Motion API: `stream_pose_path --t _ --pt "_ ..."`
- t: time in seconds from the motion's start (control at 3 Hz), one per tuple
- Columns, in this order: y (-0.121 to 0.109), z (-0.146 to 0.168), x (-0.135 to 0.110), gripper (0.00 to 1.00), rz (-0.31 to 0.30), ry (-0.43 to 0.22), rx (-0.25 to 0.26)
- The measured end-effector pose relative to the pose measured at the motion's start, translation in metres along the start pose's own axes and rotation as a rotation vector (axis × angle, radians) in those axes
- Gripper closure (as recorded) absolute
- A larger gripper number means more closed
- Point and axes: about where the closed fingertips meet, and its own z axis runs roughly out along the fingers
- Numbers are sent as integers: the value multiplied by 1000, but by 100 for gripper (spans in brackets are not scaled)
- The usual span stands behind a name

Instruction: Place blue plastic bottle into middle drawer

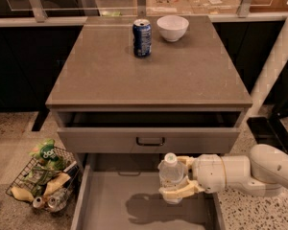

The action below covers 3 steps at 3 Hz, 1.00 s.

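My gripper [175,178] comes in from the right on a white arm and is shut on the blue plastic bottle [171,172], a clear bottle with a white cap, held upright. The bottle hangs over the open middle drawer [115,200], above its pale grey floor and towards its right side. The bottle's shadow falls on the drawer floor below it. The lower part of the bottle is hidden by my fingers [178,191].
Above it the upper drawer with a small black handle [150,141] is slightly open. On the cabinet top stand a dark blue soda can [142,38] and a white bowl [172,28]. A wire basket of trash [43,178] sits on the floor at left.
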Motion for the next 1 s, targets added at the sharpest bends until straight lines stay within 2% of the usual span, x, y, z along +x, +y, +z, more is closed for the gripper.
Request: stream_pose_path --t 0.67,1.0 --pt "-29 53 57 100 -37 -116 4" --pt "-29 113 107 100 -54 -181 21"
